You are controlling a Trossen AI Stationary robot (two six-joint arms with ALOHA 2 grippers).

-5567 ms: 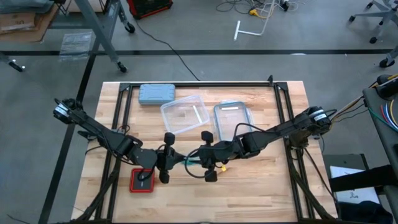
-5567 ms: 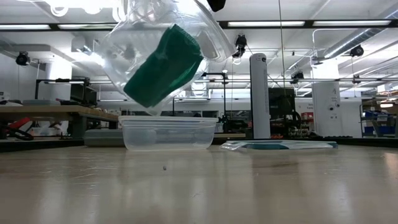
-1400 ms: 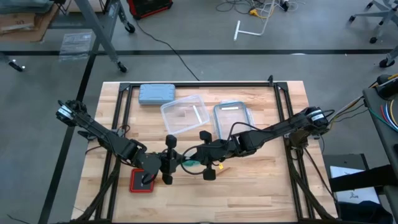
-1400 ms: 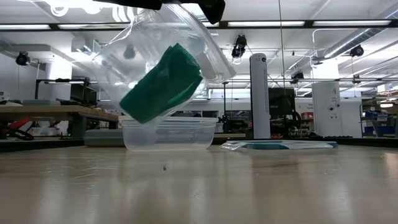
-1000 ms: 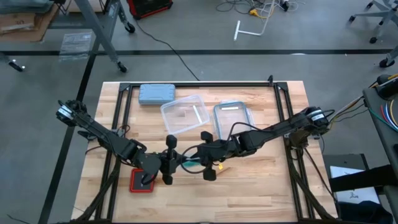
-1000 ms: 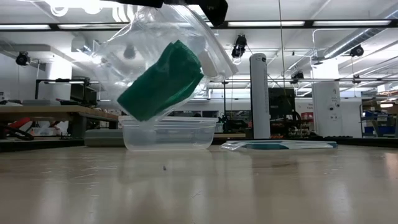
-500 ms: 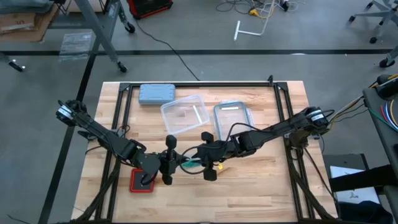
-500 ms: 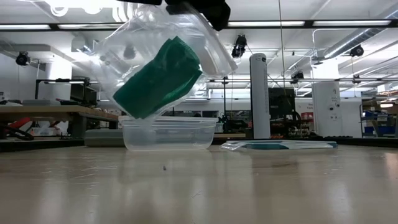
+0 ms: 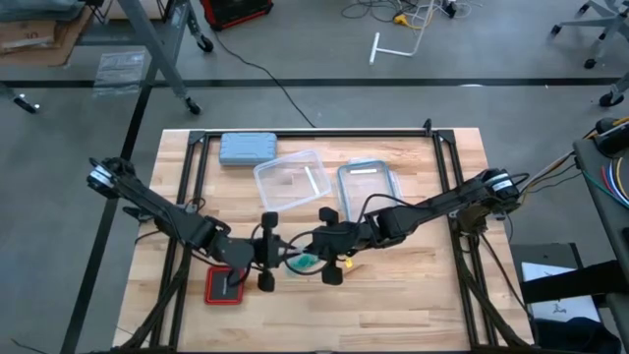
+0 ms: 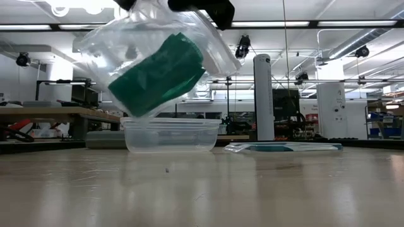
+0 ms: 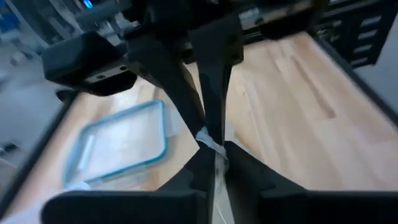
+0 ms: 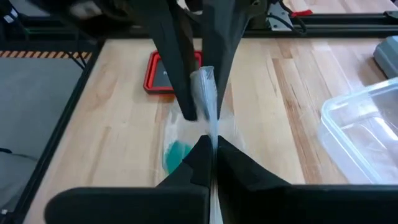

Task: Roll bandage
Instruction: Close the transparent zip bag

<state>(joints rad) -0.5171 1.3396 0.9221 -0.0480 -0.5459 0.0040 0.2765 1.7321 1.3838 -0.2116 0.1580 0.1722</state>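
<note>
Tilting further than a moment ago, the clear plastic bag point(image 10: 151, 60) is hanging in mid-air above the table point(image 9: 413, 285), and the bandage point(image 10: 158, 74) inside it, a teal-green roll, is now lying more slantwise, its lower end swung toward nine o'clock in the low view. Both grippers are meeting at the table's centre-front. In the high view the left gripper point(image 9: 267, 254) is reaching in from nine o'clock and the right gripper point(image 9: 326, 251) from three o'clock, with the bandage point(image 9: 307, 262) showing as a green patch between them. The left wrist view is showing the left gripper point(image 11: 212, 163) with its fingers pinched together on the bag's top edge; the right wrist view is showing the right gripper point(image 12: 210, 149) likewise clamped on that edge, the bandage point(image 12: 176, 155) apparently hanging below, though blur is hiding its outline. An open clear container point(image 9: 291, 179) and its blue-rimmed lid point(image 9: 368, 187) are sitting toward twelve o'clock of the grippers, a grey-blue case point(image 9: 247, 147) farther off at eleven, and a red pad point(image 9: 225, 287) at seven o'clock.
</note>
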